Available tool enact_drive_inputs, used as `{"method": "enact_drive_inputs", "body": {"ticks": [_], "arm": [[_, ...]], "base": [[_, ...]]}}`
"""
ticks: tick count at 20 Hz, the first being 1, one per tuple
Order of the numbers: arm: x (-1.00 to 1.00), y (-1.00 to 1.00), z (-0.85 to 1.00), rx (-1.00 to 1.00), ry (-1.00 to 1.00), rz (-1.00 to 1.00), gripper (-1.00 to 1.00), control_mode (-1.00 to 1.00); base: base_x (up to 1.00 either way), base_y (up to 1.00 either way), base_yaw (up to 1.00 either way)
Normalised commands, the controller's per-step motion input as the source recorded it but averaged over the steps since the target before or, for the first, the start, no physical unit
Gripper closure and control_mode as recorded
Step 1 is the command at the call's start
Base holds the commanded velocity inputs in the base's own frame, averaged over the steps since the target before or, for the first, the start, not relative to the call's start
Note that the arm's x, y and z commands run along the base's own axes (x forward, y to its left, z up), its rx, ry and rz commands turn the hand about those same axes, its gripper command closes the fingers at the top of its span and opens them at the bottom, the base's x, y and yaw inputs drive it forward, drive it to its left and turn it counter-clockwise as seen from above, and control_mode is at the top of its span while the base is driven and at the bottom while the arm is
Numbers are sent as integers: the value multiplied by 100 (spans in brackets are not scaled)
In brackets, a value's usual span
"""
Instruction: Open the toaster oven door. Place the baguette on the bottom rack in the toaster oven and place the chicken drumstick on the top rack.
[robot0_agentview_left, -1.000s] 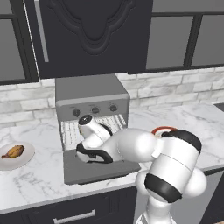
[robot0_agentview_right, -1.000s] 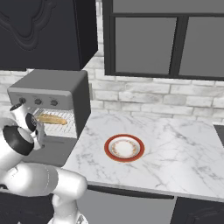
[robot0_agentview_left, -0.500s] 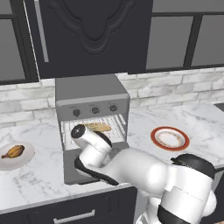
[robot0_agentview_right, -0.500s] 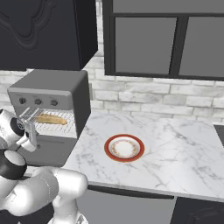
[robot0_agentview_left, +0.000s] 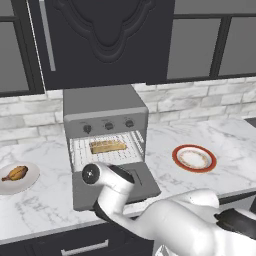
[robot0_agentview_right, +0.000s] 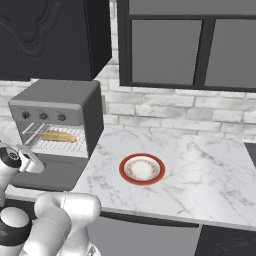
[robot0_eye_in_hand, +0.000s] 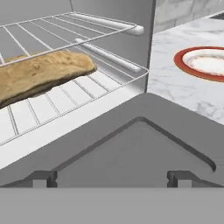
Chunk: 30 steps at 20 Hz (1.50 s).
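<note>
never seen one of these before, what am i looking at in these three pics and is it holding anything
This is a white robot arm on a driving base in a computer-rendered kitchen. Two pictures come from cameras on the base, behind the arm to its left and right; the third comes from a camera on the hand itself, looking along its two dark fingertips.

On the marble counter stands a grey toaster oven with its door folded down flat. The baguette lies on a wire rack inside. Left of the oven, a chicken drumstick sits on a white plate. To the right is a red-rimmed plate with nothing on it.

The hand is open and holds nothing; it hangs over the open door, facing into the oven. The drumstick has yet to go in.
</note>
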Motion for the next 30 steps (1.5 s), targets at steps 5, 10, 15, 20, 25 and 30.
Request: {"method": "enact_drive_inputs", "body": {"ticks": [5, 10, 15, 20, 25, 30], "arm": [[0, 0, 24, -12, -3, 9, -100, -100], [4, 3, 29, -1, -4, -6, -100, -100], [8, 0, 29, -1, -6, -5, -100, -100], [15, 6, 24, 2, -5, -4, -100, -100], [16, 14, 18, 10, -8, -6, -100, -100], [19, 21, 12, 12, -10, -8, -100, -100]], "base": [[0, 0, 0], [0, 0, 0], [0, 0, 0], [0, 0, 0], [0, 0, 0], [0, 0, 0]]}}
